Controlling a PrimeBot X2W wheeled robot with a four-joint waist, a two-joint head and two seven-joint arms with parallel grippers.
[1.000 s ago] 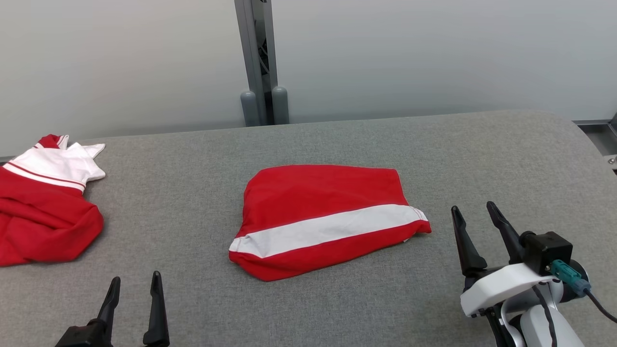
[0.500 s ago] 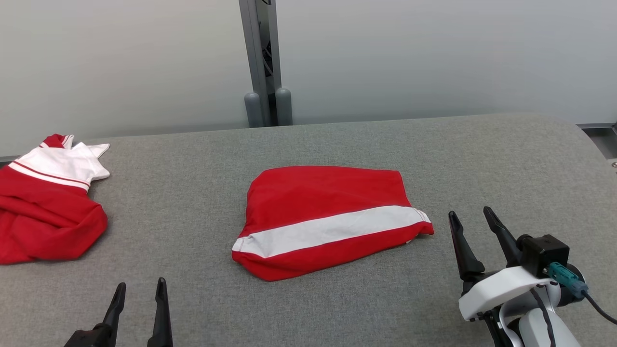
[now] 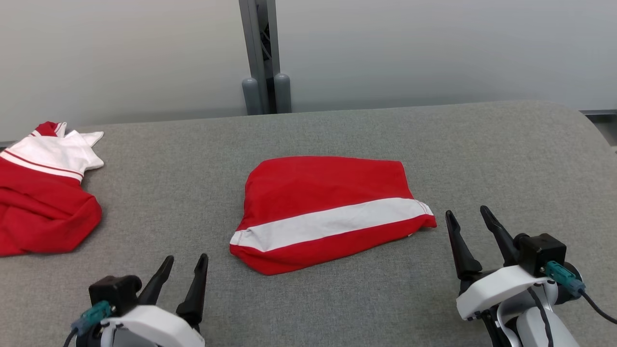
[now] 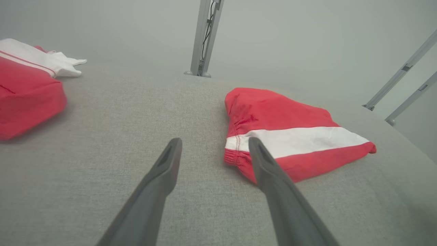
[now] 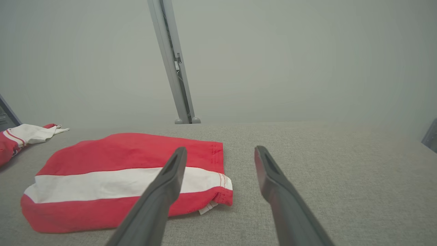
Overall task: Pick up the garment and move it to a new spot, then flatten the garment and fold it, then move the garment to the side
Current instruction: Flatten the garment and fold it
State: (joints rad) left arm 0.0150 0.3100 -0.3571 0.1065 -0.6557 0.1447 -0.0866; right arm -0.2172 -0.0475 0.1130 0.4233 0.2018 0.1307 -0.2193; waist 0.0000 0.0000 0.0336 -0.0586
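Note:
A folded red garment (image 3: 328, 212) with a broad white stripe lies flat in the middle of the grey cloth-covered table (image 3: 193, 164). My left gripper (image 3: 186, 259) is open just short of the garment's near left corner, empty. In the left wrist view the left gripper (image 4: 215, 140) points past that corner of the garment (image 4: 283, 119). My right gripper (image 3: 466, 212) is open and empty beside the garment's right end. In the right wrist view the right gripper (image 5: 220, 148) straddles the hemmed right edge of the garment (image 5: 112, 153).
A second red and white garment (image 3: 43, 193) lies crumpled at the table's far left. A grey metal post (image 3: 260, 58) stands behind the table against a pale wall. The table's corner (image 3: 590, 125) rounds off at the right.
My left arm has moved further into view, forward and right toward the garment's near left corner. The head camera has shifted slightly. The right gripper and both garments stay put.

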